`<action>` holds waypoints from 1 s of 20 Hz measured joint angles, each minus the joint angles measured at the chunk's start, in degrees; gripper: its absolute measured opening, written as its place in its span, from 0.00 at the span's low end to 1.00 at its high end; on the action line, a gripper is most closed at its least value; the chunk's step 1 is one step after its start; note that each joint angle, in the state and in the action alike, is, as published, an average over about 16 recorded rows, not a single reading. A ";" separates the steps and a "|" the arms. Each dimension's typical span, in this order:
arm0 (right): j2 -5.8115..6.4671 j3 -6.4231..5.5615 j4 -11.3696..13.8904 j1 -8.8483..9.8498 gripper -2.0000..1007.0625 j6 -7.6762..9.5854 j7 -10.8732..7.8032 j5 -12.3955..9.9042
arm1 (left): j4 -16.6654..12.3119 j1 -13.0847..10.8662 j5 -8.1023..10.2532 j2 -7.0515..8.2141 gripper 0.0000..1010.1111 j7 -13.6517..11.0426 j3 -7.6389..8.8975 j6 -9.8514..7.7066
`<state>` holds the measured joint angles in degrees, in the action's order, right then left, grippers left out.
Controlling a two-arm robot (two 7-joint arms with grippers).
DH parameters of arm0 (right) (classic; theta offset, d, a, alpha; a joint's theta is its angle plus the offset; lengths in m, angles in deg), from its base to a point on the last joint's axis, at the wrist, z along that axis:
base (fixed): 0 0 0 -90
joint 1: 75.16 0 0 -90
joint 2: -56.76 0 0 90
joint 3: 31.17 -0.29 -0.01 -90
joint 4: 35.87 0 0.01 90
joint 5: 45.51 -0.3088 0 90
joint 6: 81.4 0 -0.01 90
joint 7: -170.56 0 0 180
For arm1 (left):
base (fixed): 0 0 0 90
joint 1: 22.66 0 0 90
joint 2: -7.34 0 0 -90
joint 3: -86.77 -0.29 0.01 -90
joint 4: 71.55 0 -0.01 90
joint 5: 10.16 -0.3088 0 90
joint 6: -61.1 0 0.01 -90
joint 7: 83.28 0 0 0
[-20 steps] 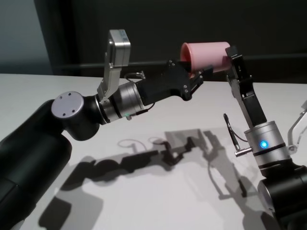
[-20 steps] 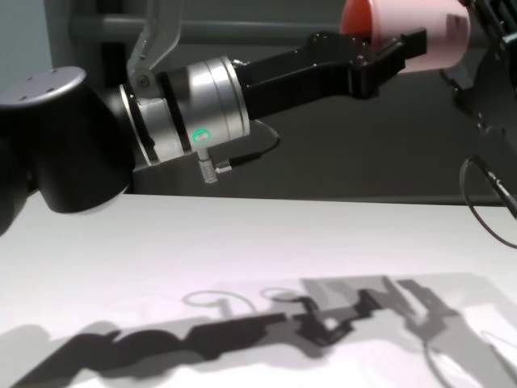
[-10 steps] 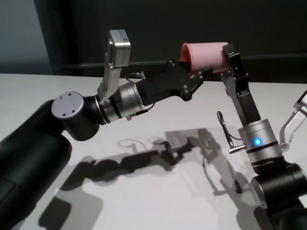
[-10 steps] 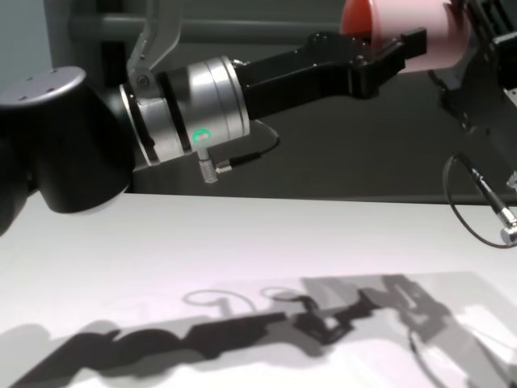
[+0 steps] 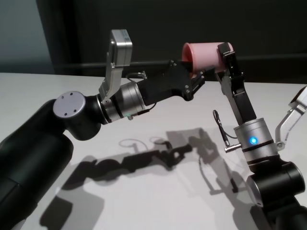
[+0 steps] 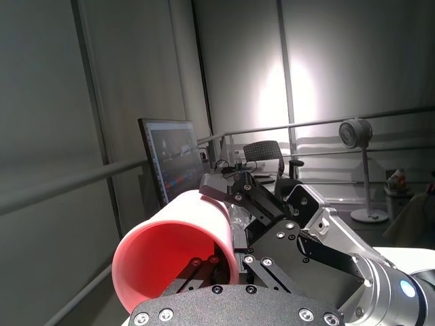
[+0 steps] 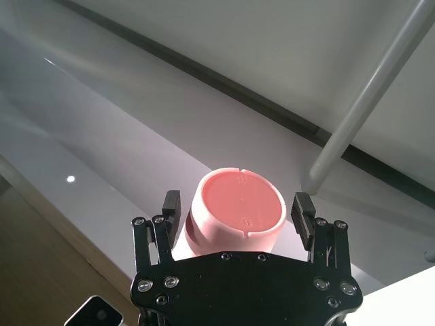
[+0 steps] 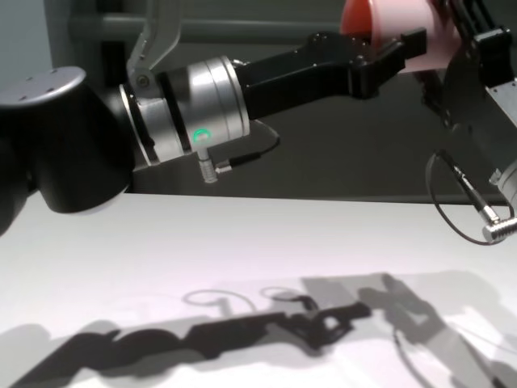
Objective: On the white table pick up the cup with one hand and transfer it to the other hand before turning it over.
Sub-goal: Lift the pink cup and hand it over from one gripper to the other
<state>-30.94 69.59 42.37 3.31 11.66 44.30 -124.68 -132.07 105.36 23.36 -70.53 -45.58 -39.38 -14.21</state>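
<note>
The salmon-pink cup (image 5: 204, 55) lies on its side in the air, high above the white table (image 5: 158, 191). My left gripper (image 5: 195, 76) is shut on the cup's rim, one finger inside the mouth (image 6: 170, 261). My right gripper (image 5: 226, 58) comes from the right and stands open around the cup's closed end. In the right wrist view the cup's base (image 7: 241, 200) sits between the right gripper (image 7: 236, 205), with a small gap to each fingertip (image 7: 171, 202). The chest view shows the cup (image 8: 388, 28) at the top edge, the left gripper (image 8: 396, 48) under it.
A dark wall and a grey rail (image 7: 367, 102) lie behind the table. A cable loop (image 5: 218, 127) hangs beside my right wrist. Both arms' shadows fall on the tabletop (image 8: 242, 259) beneath them.
My right arm has moved left, bringing its open fingers farther over the cup's closed end. The left arm and the cup have stayed still.
</note>
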 joint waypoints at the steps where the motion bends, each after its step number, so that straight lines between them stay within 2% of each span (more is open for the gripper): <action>1: 0.05 0.12 -0.04 -0.04 0.99 -0.10 -0.03 -0.11 | 0.00 0.00 0.00 0.00 0.05 0.00 0.00 0.00; 11: 0.68 1.01 -0.13 -0.11 0.99 -1.18 -0.06 -1.53 | 0.00 0.00 0.00 0.00 0.05 0.00 0.00 0.00; 20: 1.03 1.70 -0.58 -0.31 0.99 -1.48 -0.59 -3.59 | 0.00 0.00 0.00 0.00 0.05 0.00 0.00 0.00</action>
<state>-29.92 71.29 41.79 3.00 10.18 43.70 -128.27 -132.07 105.36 23.36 -70.53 -45.58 -39.38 -14.20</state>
